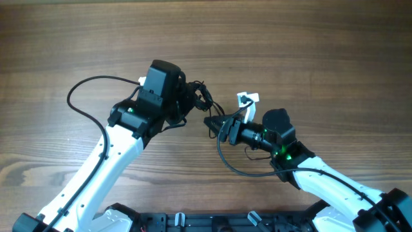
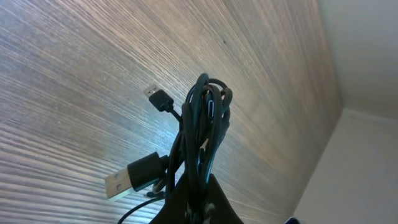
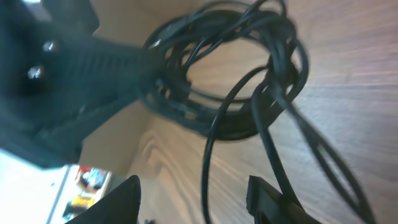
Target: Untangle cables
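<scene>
Center frame: left tool (image 2: 198, 194) pinches cables (image 2: 205, 118) aloft so the half-open, empty right tool (image 3: 199, 196) can straddle 1 strand.

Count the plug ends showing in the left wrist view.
2. A small plug sticks out left of the cable bundle; a bigger USB plug sits lower left. Others may be hidden inside the bundle.
</scene>
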`<action>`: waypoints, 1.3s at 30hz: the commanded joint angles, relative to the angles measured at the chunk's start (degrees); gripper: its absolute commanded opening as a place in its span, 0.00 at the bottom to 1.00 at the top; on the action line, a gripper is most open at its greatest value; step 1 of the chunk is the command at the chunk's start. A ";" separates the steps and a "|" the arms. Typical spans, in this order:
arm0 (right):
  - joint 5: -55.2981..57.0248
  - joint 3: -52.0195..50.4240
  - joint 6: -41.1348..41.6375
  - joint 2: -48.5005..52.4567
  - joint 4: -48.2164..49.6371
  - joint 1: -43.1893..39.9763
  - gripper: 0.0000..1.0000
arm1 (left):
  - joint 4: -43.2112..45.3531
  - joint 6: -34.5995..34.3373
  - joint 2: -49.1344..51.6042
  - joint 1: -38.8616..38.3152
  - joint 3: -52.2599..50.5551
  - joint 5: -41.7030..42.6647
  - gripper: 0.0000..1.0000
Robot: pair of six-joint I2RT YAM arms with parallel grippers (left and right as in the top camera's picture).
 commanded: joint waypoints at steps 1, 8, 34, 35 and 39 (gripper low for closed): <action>3.58 0.04 0.50 -0.50 0.24 0.24 0.46 | 0.22 -2.54 -0.63 -2.54 0.70 -0.68 0.04; -7.91 0.04 1.79 -0.52 1.09 0.22 0.08 | 0.42 -2.97 -0.35 -4.15 0.70 -2.54 0.04; -30.14 0.04 -8.68 -4.17 -14.34 -16.52 1.00 | 5.81 21.00 2.32 4.90 0.70 10.32 0.04; -31.19 0.04 -8.68 -4.17 -13.62 -19.71 1.00 | 5.70 28.57 2.32 6.16 0.70 16.41 0.04; -30.03 0.04 -8.70 -4.15 -10.25 -24.57 1.00 | 3.89 45.99 2.32 7.93 0.70 31.39 0.04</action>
